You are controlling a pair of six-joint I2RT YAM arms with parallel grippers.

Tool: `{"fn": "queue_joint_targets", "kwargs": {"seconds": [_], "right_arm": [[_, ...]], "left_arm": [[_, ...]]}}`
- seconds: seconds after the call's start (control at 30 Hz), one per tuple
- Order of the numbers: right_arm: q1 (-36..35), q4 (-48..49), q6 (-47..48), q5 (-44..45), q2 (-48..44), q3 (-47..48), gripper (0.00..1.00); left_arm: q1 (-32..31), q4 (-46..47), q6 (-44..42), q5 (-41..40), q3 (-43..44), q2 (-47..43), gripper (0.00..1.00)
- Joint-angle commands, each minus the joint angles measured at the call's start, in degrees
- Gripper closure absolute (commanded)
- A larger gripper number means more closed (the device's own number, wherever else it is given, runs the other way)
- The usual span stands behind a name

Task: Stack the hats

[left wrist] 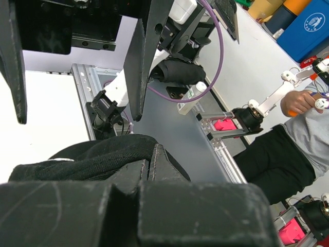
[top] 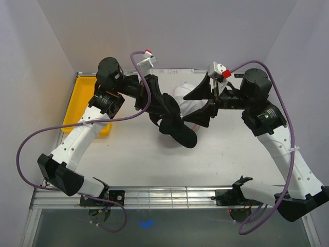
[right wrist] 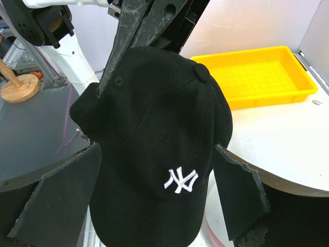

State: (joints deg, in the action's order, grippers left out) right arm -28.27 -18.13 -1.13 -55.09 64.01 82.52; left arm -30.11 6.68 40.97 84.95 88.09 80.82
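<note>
Top view: we see left gripper (top: pixel 165 114) clamped on black cap (top: pixel 180 131), at middle of table (top: pixel 128 154). White cap (top: pixel 180 93) just beyond it toward far edge, partly hidden. Right gripper (top: pixel 186 109) spread wide beside both caps. Yellow tray (top: pixel 77 105) at far left corner.

Left wrist: we see own fingers (left wrist: pixel 205 206) pressed together on black fabric.

Right wrist: black cap, logo facing camera, sits between parted fingers (right wrist: pixel 56 200). We cannot tell whether they touch it.

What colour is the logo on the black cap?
White; the logo on the black cap shows best in the right wrist view.
</note>
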Motion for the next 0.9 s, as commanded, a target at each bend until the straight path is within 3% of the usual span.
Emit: {"fn": "queue_joint_targets", "kwargs": {"seconds": [0.0,0.53,0.67,0.73,0.83,0.87], "right_arm": [[-0.11,1.87,-0.02,-1.61,1.02,1.05,0.07],[-5.3,-2.79,5.17,3.5,6.48,6.69,0.09],[-5.22,-2.61,5.43,4.03,6.66,6.42,0.27],[-5.21,-2.44,5.34,3.94,6.66,6.34,0.31],[-5.21,-2.26,4.99,4.11,6.74,6.34,0.52],[-5.21,-2.26,4.99,4.37,6.66,6.34,0.66]], "left_arm": [[0.14,1.94,-0.37,1.71,2.78,-0.4,1.0],[0.05,5.62,3.58,2.06,5.16,4.0,1.0],[-0.04,8.17,5.17,2.15,5.6,4.52,1.0],[-0.04,9.14,5.87,2.24,5.77,5.05,1.0],[-0.04,10.46,6.84,2.24,5.77,5.4,1.0],[-0.04,10.55,7.19,2.24,5.77,5.4,1.0]]}}
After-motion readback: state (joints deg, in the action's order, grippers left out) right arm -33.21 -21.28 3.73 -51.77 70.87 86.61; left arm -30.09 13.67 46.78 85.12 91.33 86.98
